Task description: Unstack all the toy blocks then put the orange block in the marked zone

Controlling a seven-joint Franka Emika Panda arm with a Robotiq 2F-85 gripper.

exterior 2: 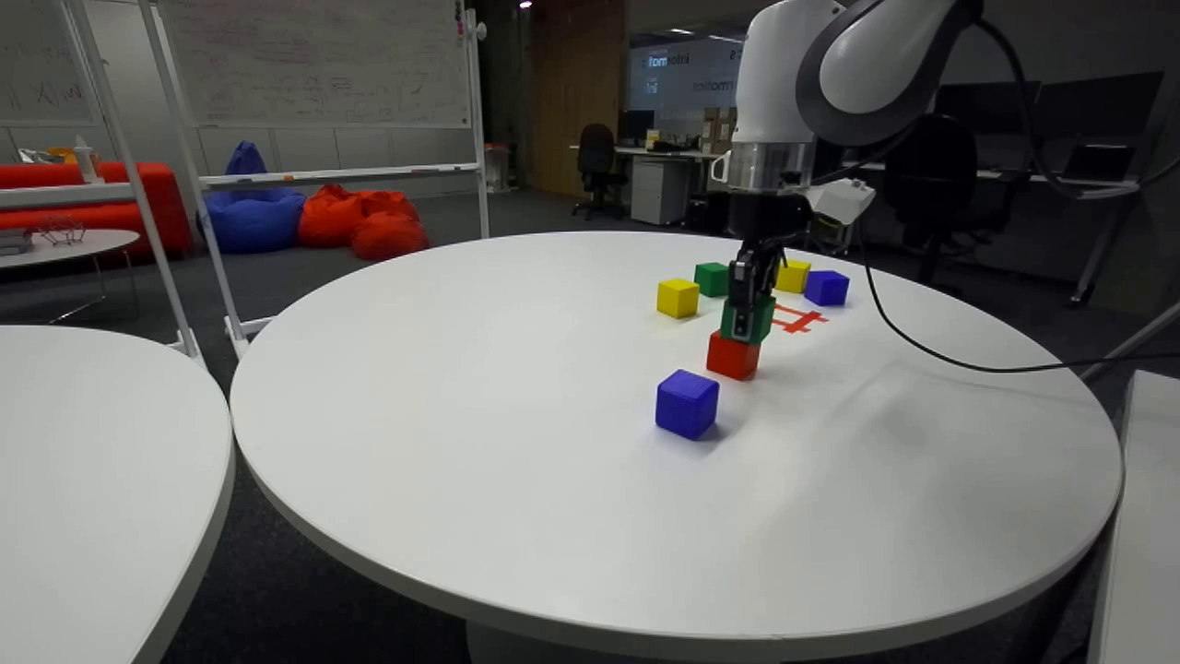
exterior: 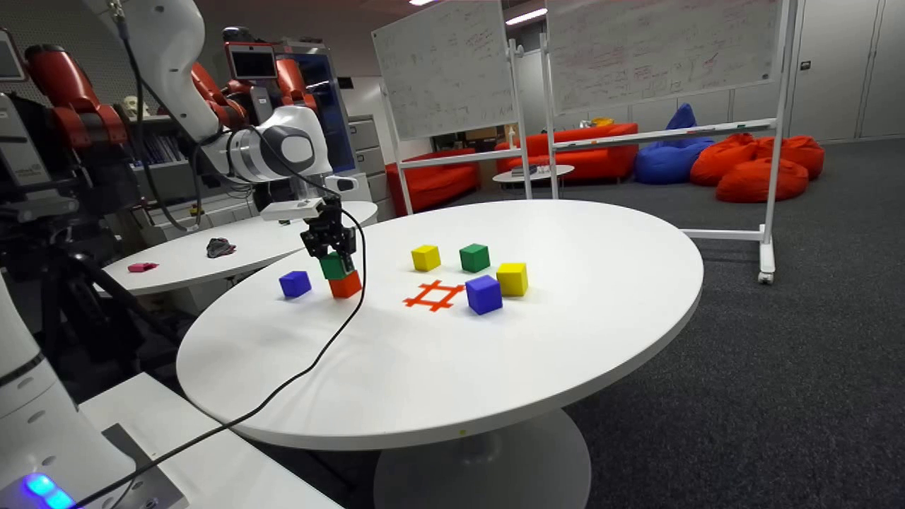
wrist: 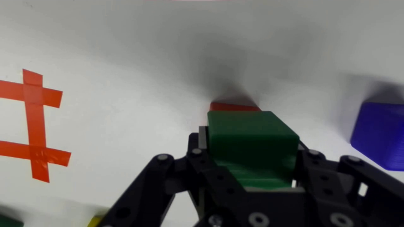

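In the wrist view a green block (wrist: 252, 123) fills the space between the fingers of my gripper (wrist: 252, 143), with one finger against each side, so the jaws are shut on it. Directly beneath sits the orange block (exterior: 345, 285), mostly hidden by the green one in the wrist view. Both exterior views show the green block (exterior 2: 760, 323) resting on or just above the orange block (exterior 2: 733, 356). The marked zone (exterior: 428, 305), crossed red-orange tape lines, lies a short way off with no block on it.
Loose on the white table (exterior: 565, 339) are a blue block (exterior: 295, 283) near the stack, and beyond the zone a yellow block (exterior: 425, 258), another green block (exterior: 474, 258), a second yellow block (exterior: 512, 279) and a second blue block (exterior: 484, 295). A black cable (exterior: 304, 367) droops from the arm.
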